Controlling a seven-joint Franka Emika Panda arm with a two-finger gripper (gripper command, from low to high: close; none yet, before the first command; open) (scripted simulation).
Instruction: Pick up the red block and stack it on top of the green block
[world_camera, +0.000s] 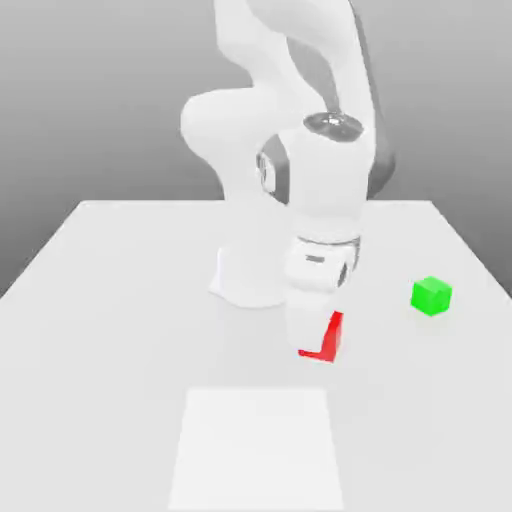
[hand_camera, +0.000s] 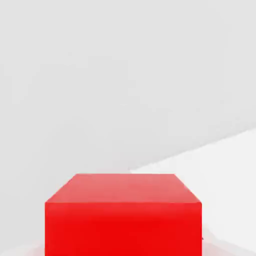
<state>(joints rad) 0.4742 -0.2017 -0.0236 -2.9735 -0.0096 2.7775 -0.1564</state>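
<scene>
The red block (world_camera: 333, 335) is a small glossy cube near the middle of the white table (world_camera: 110, 300), just in front of the arm's base. My gripper (world_camera: 318, 338) points straight down over it, shut on the red block, and a white finger (world_camera: 303, 325) hides the cube's side toward the exterior view's left. In the hand view the red block (hand_camera: 125, 215) sits very close, showing its top and one side face. The green block (world_camera: 431, 296) rests alone on the table toward the exterior view's right, about a hand's width from the gripper.
The arm's white base (world_camera: 245, 280) stands right behind the gripper. A paler square patch (world_camera: 258, 445) marks the table surface near its front edge. Open table lies between the two blocks.
</scene>
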